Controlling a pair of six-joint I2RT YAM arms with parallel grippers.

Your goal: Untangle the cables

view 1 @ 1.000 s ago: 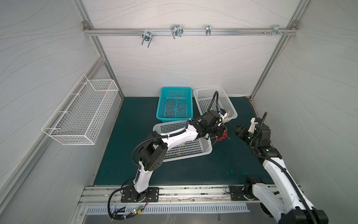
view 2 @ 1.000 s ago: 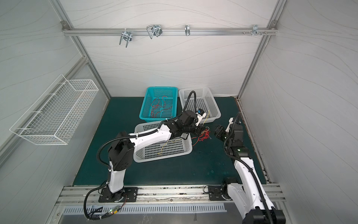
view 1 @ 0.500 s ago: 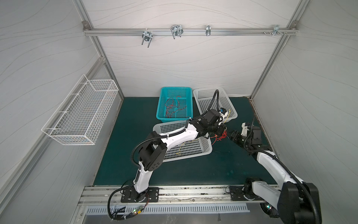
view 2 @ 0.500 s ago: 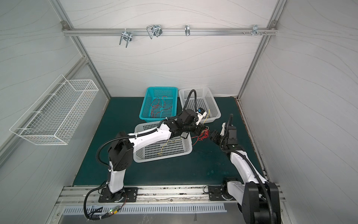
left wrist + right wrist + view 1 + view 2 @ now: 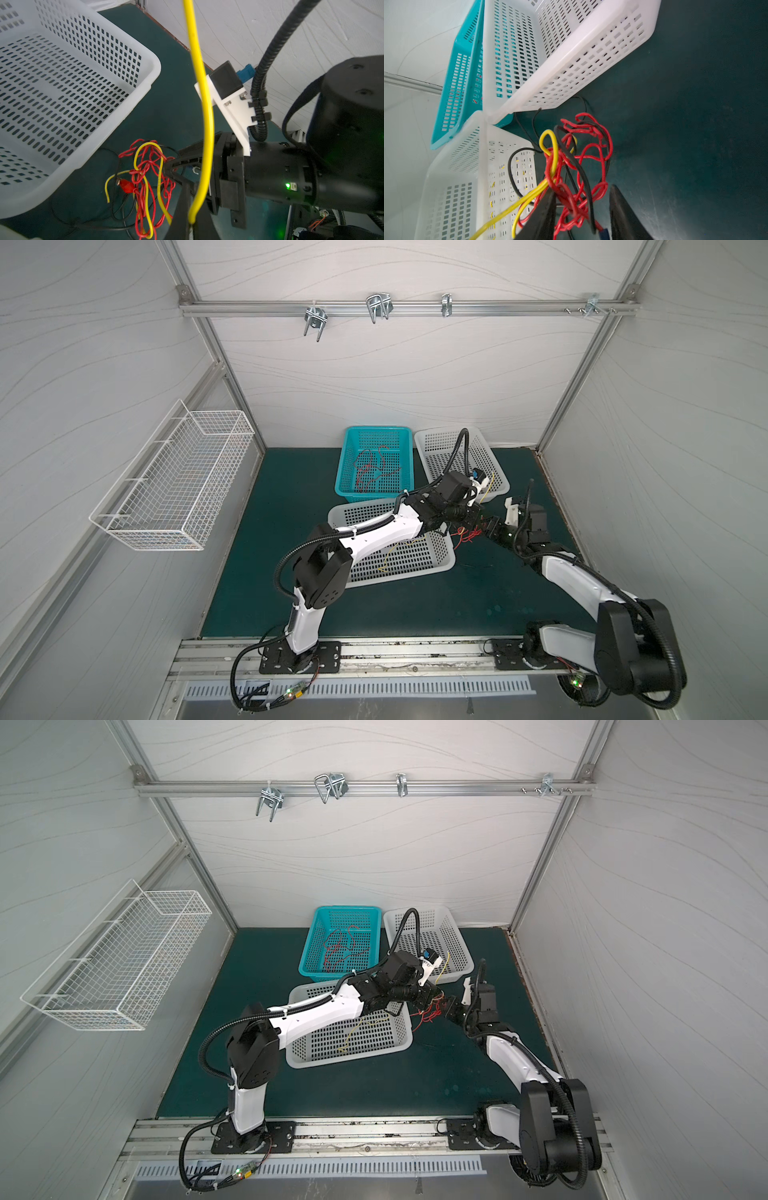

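Observation:
The cables are a tangle of red, yellow and black wires on the green mat, right of the near white basket, in both top views. My left gripper is shut on a yellow cable that rises past its camera. It hangs just above the tangle in a top view. My right gripper reaches in from the right. Its jaws stand apart around the red knot, with one finger against the wires.
A teal basket at the back holds loose red cables. A white basket stands to its right. The near white basket holds a yellow wire. A wire basket hangs on the left wall.
My right arm has come down and to the left to the tangle, and its jaws have narrowed around it. The left arm has stayed put with its jaws shut.

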